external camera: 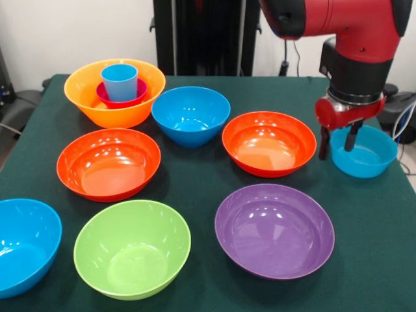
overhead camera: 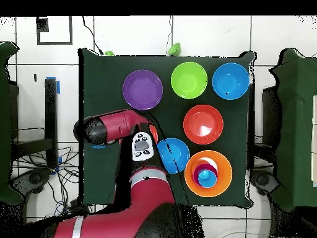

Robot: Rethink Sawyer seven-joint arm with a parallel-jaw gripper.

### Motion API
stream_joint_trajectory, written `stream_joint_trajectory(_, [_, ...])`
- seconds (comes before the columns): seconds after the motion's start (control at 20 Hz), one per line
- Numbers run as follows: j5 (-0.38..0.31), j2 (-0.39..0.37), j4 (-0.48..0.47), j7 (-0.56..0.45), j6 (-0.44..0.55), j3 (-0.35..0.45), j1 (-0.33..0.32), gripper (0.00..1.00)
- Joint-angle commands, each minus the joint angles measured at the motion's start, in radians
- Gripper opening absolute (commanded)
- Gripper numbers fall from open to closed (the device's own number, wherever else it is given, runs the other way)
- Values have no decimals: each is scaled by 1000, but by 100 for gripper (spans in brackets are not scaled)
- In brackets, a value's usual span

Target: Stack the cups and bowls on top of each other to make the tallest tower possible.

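Note:
My gripper (external camera: 337,153) is open at the right of the front view. One finger (external camera: 323,144) hangs outside the rim of the small pale-blue bowl (external camera: 367,156) and the other dips inside it. The bowl rests on the table. At the far left, the large yellow-orange bowl (external camera: 110,117) holds a small magenta bowl (external camera: 112,97) with the light-blue cup (external camera: 119,81) upright in it. From overhead this stack shows as the yellow-orange bowl (overhead camera: 223,164), magenta bowl (overhead camera: 197,176) and cup (overhead camera: 207,178). There the arm (overhead camera: 117,127) hides the gripper.
Loose bowls stand open side up on the green table (external camera: 195,175): blue (external camera: 190,114), two red-orange (external camera: 268,142) (external camera: 108,162), lime green (external camera: 132,247), purple (external camera: 274,229) and blue at the left edge (external camera: 23,244). The small bowl sits near the table's right edge.

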Motion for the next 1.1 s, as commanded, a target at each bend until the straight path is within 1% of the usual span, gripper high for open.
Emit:
stream_joint_trajectory(0.05, [-39,70,-60,84,-59,31,3,100])
stream_joint_trajectory(0.15, [-37,83,-71,73,-61,37,-2,100])
stream_joint_trajectory(0.45, [-26,98,-50,75,-84,52,-21,100])
stream_joint_trajectory(0.75, [-28,109,-51,73,-82,50,-19,100])
stream_joint_trajectory(0.9, [-29,85,-36,64,-73,55,-24,100])
stream_joint_trajectory(0.95, [-37,51,-24,48,-62,57,-24,100])
stream_joint_trajectory(1.1, [-1,-77,50,38,23,84,-37,100])
